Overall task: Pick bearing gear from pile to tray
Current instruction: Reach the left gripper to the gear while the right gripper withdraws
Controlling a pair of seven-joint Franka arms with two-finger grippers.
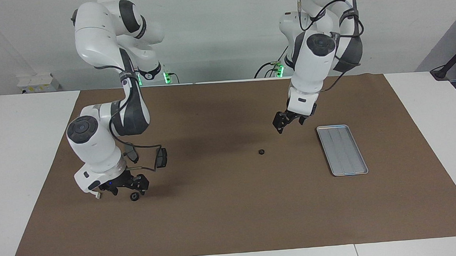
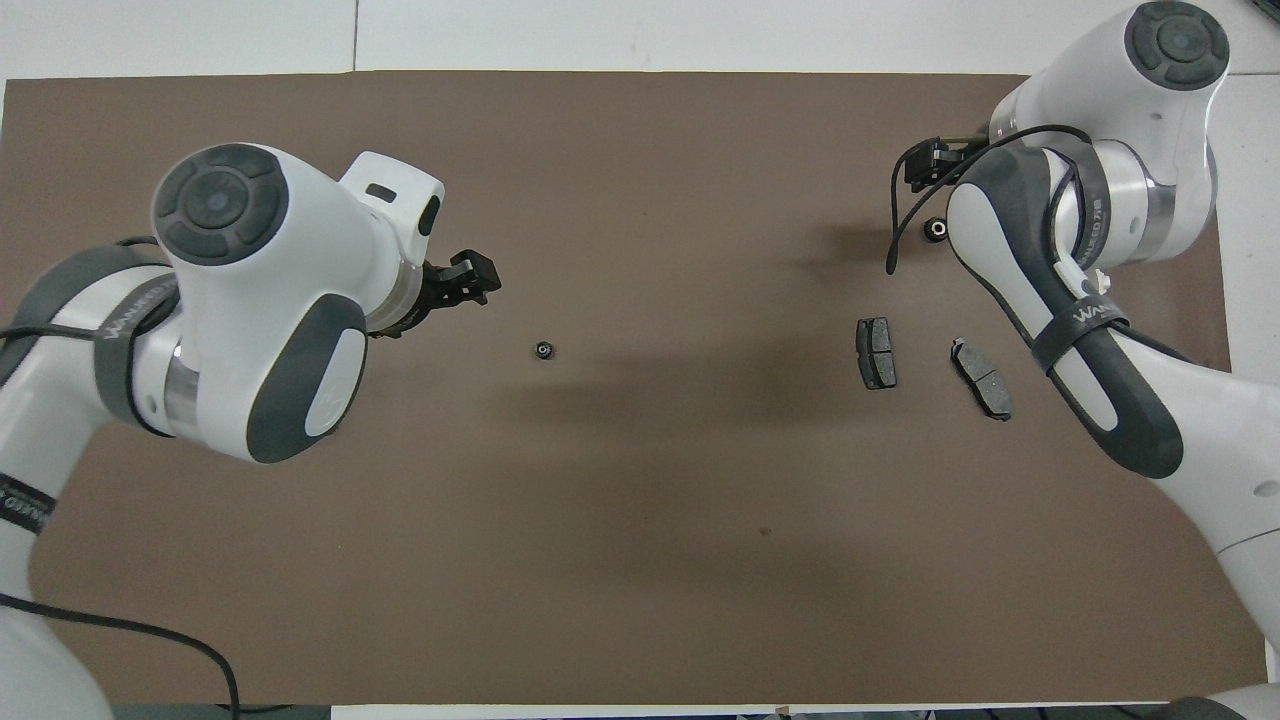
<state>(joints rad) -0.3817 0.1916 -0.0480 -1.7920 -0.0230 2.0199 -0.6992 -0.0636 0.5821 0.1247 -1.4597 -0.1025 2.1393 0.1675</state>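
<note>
Low at the right arm's end of the brown mat (image 1: 233, 221), right gripper (image 1: 137, 186), fingers spread and pinching nothing. Directly at 6 o'clock from those fingertips in the facing view, larger black ring (image 1: 134, 197), flat on the mat, just beneath the fingers and not between them; whether touched, impossible to tell. In the overhead view, same ring (image 2: 937, 229) uncovered beside the right arm's wrist, the gripper's fingers visible just above it. At 9 o'clock from the ring in the facing view, one end of the white half-ring bracket (image 1: 97, 195), the rest covered by the gripper's body. At about 1 o'clock from the ring, nearer to the robots, one dark brake-pad piece (image 1: 160, 157); beside it at 9 o'clock, the second pad (image 1: 131, 152), partly behind the cable. Over the middle of the mat, raised, left gripper (image 1: 281, 124), fingers likewise spread and holding nothing. Small black ring (image 1: 261, 152) alone on the mat at about 7 o'clock from that gripper in the facing view, clearly apart from the fingertips; in the overhead view, small ring (image 2: 543, 350) between 4 and 5 o'clock from the left gripper (image 2: 470, 280). Silver tray (image 1: 343, 168) at 3 o'clock from the small ring in the facing view, toward the left arm's end, well apart from both rings.
</note>
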